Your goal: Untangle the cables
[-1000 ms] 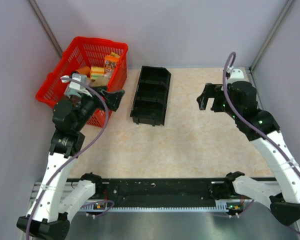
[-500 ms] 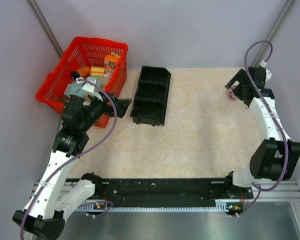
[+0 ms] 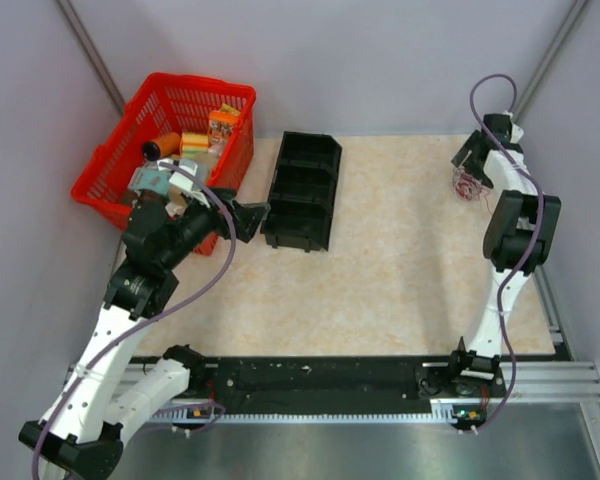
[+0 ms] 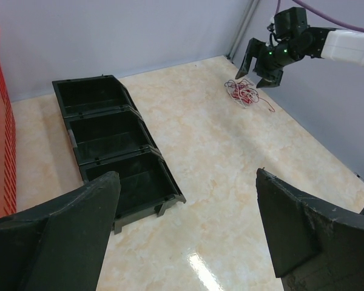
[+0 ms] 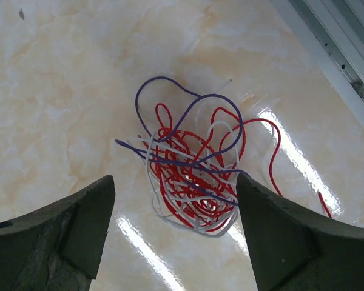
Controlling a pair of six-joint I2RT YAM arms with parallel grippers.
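We held our right gripper (image 4: 255, 76) with fingers apart just above the red, white and purple cables (image 5: 194, 176), tangled on the table (image 3: 400, 270) at its far right corner. Our left gripper (image 3: 252, 216), also spread, hovered near the black three-compartment bin (image 3: 302, 190).

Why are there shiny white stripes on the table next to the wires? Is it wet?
Probably not wet. In the right wrist view, the stripes look like light bouncing off the glossy table on both sides of the cables. In the left wrist view, there is one small bright patch near the bottom edge. In the top view, the light is even, there are no stripes by the cables, and they look tiny.
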